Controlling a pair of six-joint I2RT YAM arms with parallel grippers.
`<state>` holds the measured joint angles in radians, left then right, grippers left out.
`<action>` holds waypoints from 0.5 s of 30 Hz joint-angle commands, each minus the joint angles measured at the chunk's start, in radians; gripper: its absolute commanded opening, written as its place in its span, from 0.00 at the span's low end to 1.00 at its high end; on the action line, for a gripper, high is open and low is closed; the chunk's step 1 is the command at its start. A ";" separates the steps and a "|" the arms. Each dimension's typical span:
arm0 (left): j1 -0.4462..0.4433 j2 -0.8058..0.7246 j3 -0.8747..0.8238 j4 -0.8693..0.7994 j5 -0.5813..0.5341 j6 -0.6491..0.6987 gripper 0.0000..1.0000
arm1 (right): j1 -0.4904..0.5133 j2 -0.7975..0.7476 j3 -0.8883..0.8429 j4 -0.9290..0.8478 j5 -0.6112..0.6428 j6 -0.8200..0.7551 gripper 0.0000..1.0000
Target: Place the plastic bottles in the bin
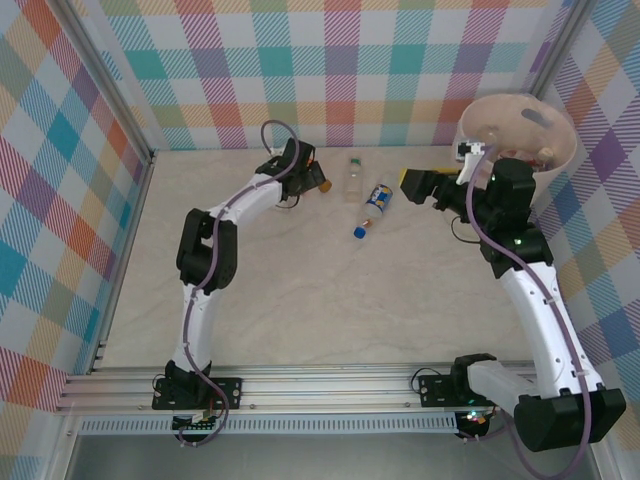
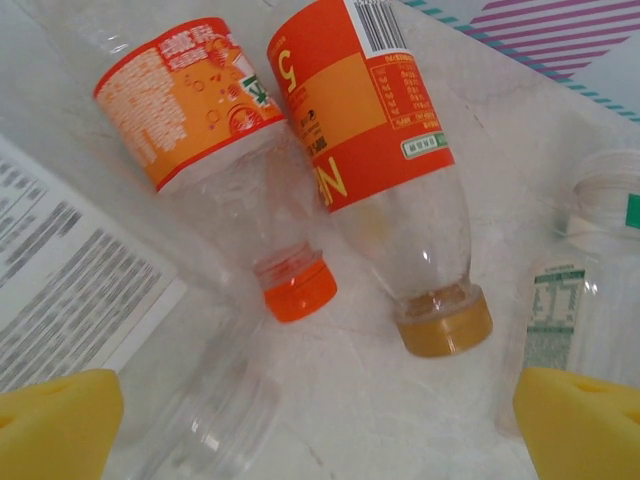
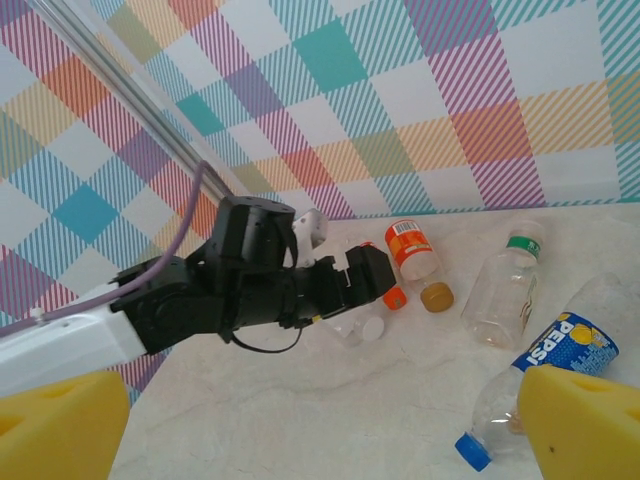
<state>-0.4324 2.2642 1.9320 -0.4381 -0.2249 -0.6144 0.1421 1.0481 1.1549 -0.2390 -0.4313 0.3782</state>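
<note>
The plastic bottles are lying on their sides on the table [image 1: 300, 300], all to the left of the bin [image 1: 515, 125]. Nearest the bin is the blue-labelled Pepsi bottle [image 1: 373, 207]. Just past it, a little farther from the bin, is the green-capped clear bottle [image 1: 354, 176]. Farthest from the bin, two orange-labelled bottles are laid side by side, the orange-capped bottle [image 2: 225, 160] and the tan-capped bottle [image 2: 395, 170], with another clear bottle [image 2: 200, 420] just beside the orange-capped one.

All of them appear empty and thin-walled, so they are judged to be light, easily dented under a hard squeeze, and smooth enough to roll away or slip out of a careless pinch. A hold is best taken across the middle of the body, over the label, where the round wall can be bracketed squarely. The neck below the cap is stiffer but narrow, and more easily missed.

The left gripper [image 2: 320, 440] is hung over the orange pair, at the end of the row farthest from the bin. Its yellow pads [image 2: 55, 425] are spread as wide as they go, and nothing is held between them. The right gripper [image 3: 320, 435] is poised between the bin and the Pepsi bottle, likewise fully spread and holding nothing. The Pepsi bottle is judged the nearest pick for it, given the short carry to the bin.
</note>
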 commanded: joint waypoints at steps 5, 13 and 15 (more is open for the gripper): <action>0.025 0.055 0.071 -0.024 0.036 0.029 1.00 | 0.007 -0.023 -0.010 -0.034 0.015 -0.004 1.00; 0.024 -0.136 -0.241 0.054 0.048 0.014 1.00 | 0.007 -0.007 -0.009 -0.024 0.013 0.010 1.00; 0.024 -0.201 -0.329 0.074 0.048 0.026 1.00 | 0.010 -0.001 -0.009 -0.022 0.014 0.014 1.00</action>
<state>-0.4179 2.1456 1.6966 -0.3561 -0.1947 -0.6037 0.1452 1.0405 1.1534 -0.2642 -0.4202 0.3817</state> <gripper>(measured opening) 0.997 0.996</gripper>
